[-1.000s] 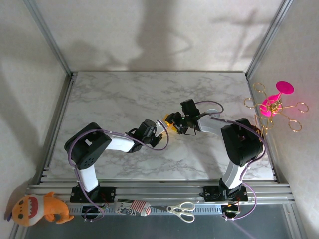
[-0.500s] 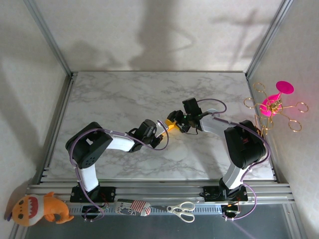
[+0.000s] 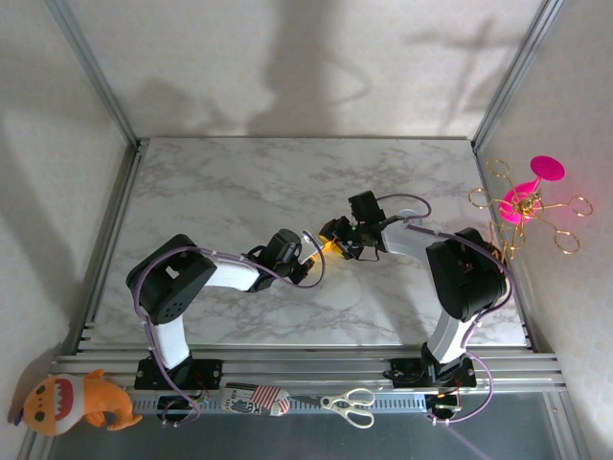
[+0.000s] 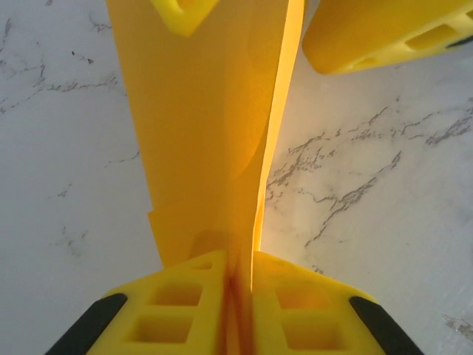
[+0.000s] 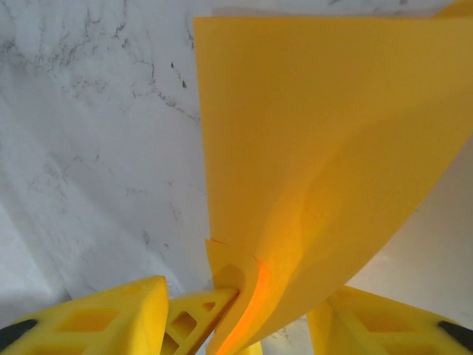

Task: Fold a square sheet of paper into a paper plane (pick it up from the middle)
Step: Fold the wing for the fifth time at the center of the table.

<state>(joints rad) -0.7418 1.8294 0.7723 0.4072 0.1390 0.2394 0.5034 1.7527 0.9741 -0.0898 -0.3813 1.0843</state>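
The left gripper (image 4: 239, 270) is clenched on the sheet of paper (image 4: 207, 133). Its two yellow fingers are pressed together, with the folded end of the sheet pinched in the seam between them. From that grip the orange-yellow sheet runs straight away from the left gripper as a long doubled panel. One long edge is brightly lit.

Further along the sheet from the left gripper, the right gripper (image 5: 244, 296) straddles the paper with its jaws parted. One of its fingers (image 4: 185, 11) lies over the paper's face. The other stands clear beside the lit edge, with marble showing in the gap.

In the overhead view the right gripper meets the left gripper tip to tip, with the paper between them over the marble table (image 3: 239, 192).
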